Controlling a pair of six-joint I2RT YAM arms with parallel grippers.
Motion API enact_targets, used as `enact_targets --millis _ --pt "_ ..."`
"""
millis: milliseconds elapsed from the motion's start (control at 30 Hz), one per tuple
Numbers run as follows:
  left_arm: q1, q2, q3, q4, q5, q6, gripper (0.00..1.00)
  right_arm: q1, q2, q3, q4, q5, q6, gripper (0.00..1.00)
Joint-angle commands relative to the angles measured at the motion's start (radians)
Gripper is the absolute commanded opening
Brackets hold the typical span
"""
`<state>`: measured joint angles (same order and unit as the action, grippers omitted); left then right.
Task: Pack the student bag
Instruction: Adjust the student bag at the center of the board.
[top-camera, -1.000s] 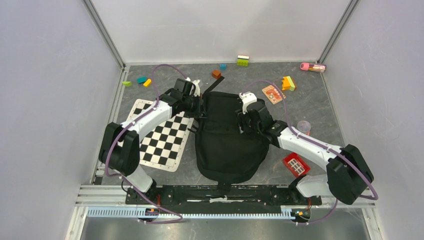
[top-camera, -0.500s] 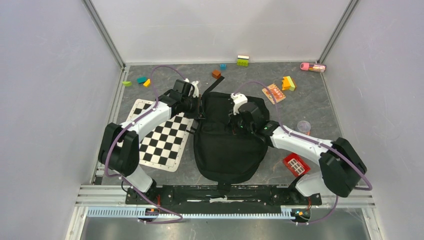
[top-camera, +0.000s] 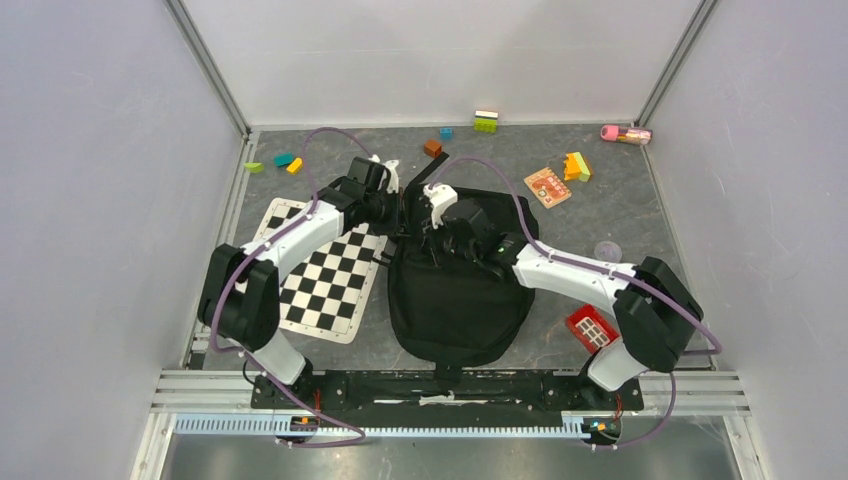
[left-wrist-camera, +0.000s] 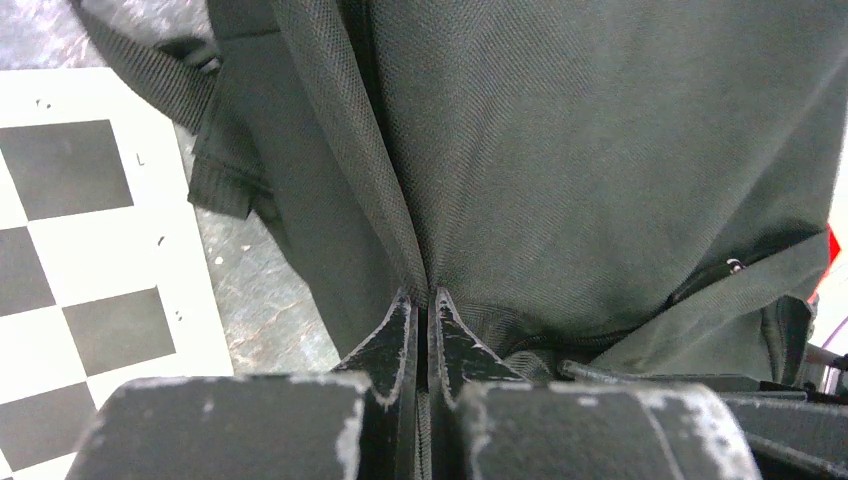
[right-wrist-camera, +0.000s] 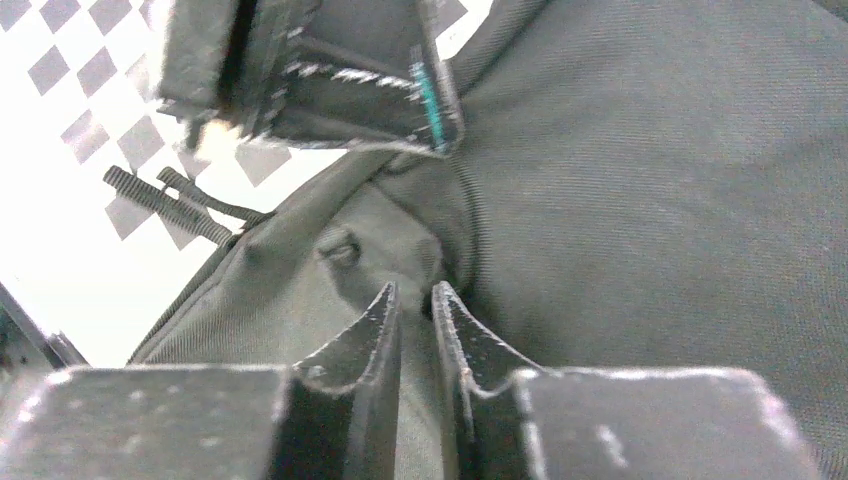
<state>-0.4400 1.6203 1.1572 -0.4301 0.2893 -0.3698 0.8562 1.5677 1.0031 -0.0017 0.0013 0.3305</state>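
The student bag (top-camera: 455, 300), a large black fabric backpack, lies in the middle of the table. My left gripper (top-camera: 400, 215) is at its upper left edge, shut on a fold of the bag's fabric (left-wrist-camera: 400, 240). My right gripper (top-camera: 432, 232) is on the bag's upper left part, close to the left one, nearly shut, with no fabric between its fingertips. In the right wrist view the left gripper's body (right-wrist-camera: 310, 70) shows just beyond the fingertips. A black strap (top-camera: 425, 170) sticks out from the bag's top.
A chessboard mat (top-camera: 320, 270) lies left of the bag. A red crate (top-camera: 592, 328) and a small cup (top-camera: 607, 250) are to the right. Coloured blocks (top-camera: 486, 121), an orange card (top-camera: 547, 186), a yellow-orange block (top-camera: 576, 166) and a pink tube (top-camera: 625, 134) lie along the back.
My right gripper has moved left across the bag's top, from its right side to close beside the left gripper. The left arm has stayed put.
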Motion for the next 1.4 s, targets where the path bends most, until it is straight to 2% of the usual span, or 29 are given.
enact_targets --millis 0,67,200,300,367,400,433,500,533,567,633,833,1033,1133,1233,1300,1367 --pt "-0.002 0.062 0.142 0.095 -0.020 0.072 0.02 0.013 -0.086 0.034 -0.109 0.059 -0.034 0.40" --pt "-0.002 0.131 0.217 0.103 -0.023 0.075 0.02 -0.017 -0.135 0.022 -0.164 0.106 -0.052 0.57" --pt "0.000 0.290 0.392 0.120 -0.018 0.069 0.02 -0.109 -0.237 -0.028 -0.235 0.129 -0.088 0.68" --pt "-0.002 0.371 0.501 0.142 -0.013 0.066 0.02 -0.171 -0.295 -0.045 -0.291 0.162 -0.127 0.81" --pt "-0.002 0.402 0.574 0.129 -0.016 0.073 0.02 -0.223 -0.308 -0.052 -0.319 0.169 -0.148 0.87" --pt "-0.003 0.407 0.610 0.110 -0.022 0.079 0.07 -0.246 -0.310 -0.056 -0.329 0.167 -0.154 0.88" --pt "-0.002 0.407 0.635 0.081 -0.032 0.087 0.18 -0.273 -0.311 -0.063 -0.334 0.162 -0.163 0.90" --pt "-0.003 0.372 0.638 0.034 -0.090 0.104 0.54 -0.326 -0.313 -0.087 -0.325 0.152 -0.177 0.92" --pt "-0.003 0.341 0.622 0.010 -0.139 0.107 0.75 -0.358 -0.313 -0.102 -0.313 0.139 -0.181 0.94" --pt "-0.004 0.305 0.593 -0.008 -0.186 0.107 0.87 -0.388 -0.312 -0.116 -0.298 0.120 -0.182 0.94" --pt "-0.006 0.207 0.500 -0.040 -0.271 0.081 0.98 -0.448 -0.309 -0.139 -0.248 0.083 -0.189 0.96" --pt "-0.016 -0.198 0.101 -0.108 -0.437 -0.084 1.00 -0.573 -0.277 -0.136 -0.104 -0.021 -0.233 0.98" --pt "-0.019 -0.543 -0.267 -0.156 -0.355 -0.342 1.00 -0.647 -0.143 -0.056 -0.046 -0.139 -0.297 0.98" --pt "-0.019 -0.643 -0.435 -0.054 -0.227 -0.463 1.00 -0.656 -0.056 0.012 -0.100 -0.208 -0.300 0.90" --pt "-0.020 -0.640 -0.575 0.180 -0.072 -0.572 0.98 -0.656 -0.035 -0.012 -0.094 -0.337 -0.291 0.72" --pt "-0.022 -0.613 -0.622 0.322 -0.038 -0.600 0.91 -0.656 -0.049 -0.053 -0.102 -0.357 -0.253 0.51" --pt "-0.021 -0.573 -0.635 0.418 -0.047 -0.594 0.71 -0.653 -0.072 -0.099 -0.117 -0.391 -0.231 0.25"
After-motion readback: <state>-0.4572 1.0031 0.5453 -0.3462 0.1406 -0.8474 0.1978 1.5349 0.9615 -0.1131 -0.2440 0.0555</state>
